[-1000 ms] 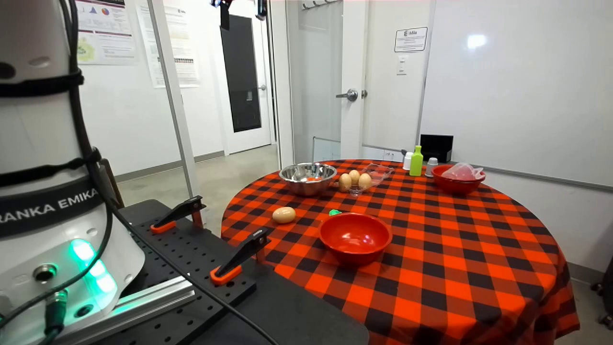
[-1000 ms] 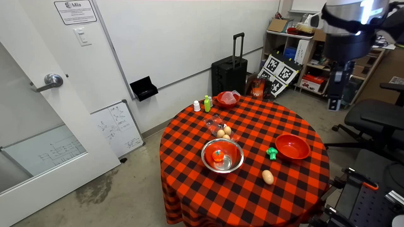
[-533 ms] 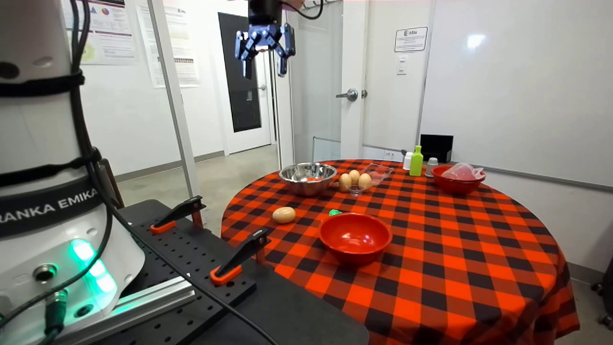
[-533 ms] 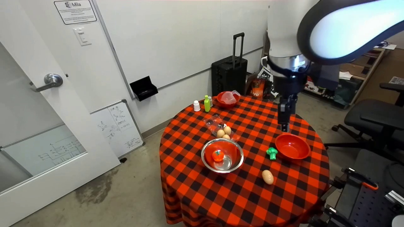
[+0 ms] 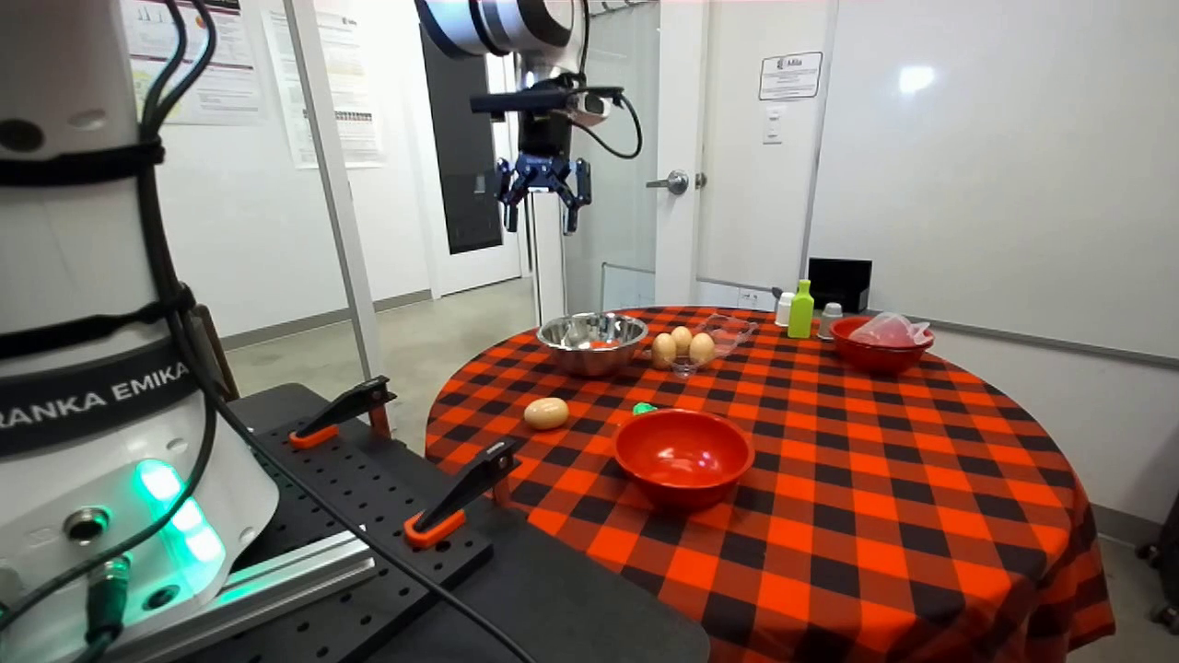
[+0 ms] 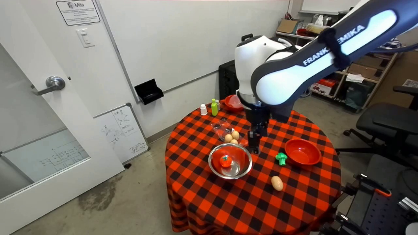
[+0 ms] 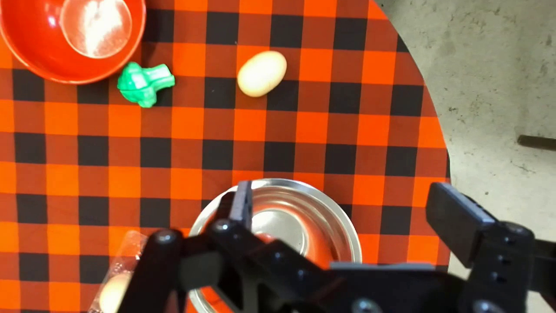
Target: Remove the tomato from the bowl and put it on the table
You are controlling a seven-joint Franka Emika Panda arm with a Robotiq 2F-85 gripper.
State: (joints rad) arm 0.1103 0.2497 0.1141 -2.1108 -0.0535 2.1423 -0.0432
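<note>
The small shiny silver bowl [image 5: 576, 359] stands on the round table [image 6: 196, 192] with its red-and-black checked cloth. It also shows in an exterior view [image 6: 234, 169] and in the wrist view [image 7: 323, 202]. The red tomato [image 6: 225, 161] with a green top lies inside it; in one exterior view only a sliver of the tomato [image 5: 603, 344] shows over the rim. In the wrist view my gripper's linkage hides most of the tomato. My gripper [image 5: 542, 226] is open and empty, pointing down, well above the table. In the wrist view one of its fingers [image 7: 245, 202] overlaps the bowl.
A red bowl [image 5: 683, 460], a green toy broccoli [image 6: 281, 158] and a single egg [image 6: 277, 183] stand near the silver bowl. Several eggs [image 6: 234, 134] sit by a clear plastic carton. A green bottle [image 5: 800, 310] and another red bowl [image 5: 880, 354] stand farther off.
My arm has swung in over the table and come down, and the open gripper has moved from the upper edge of view towards the silver bowl. The tomato and bowls have not moved.
</note>
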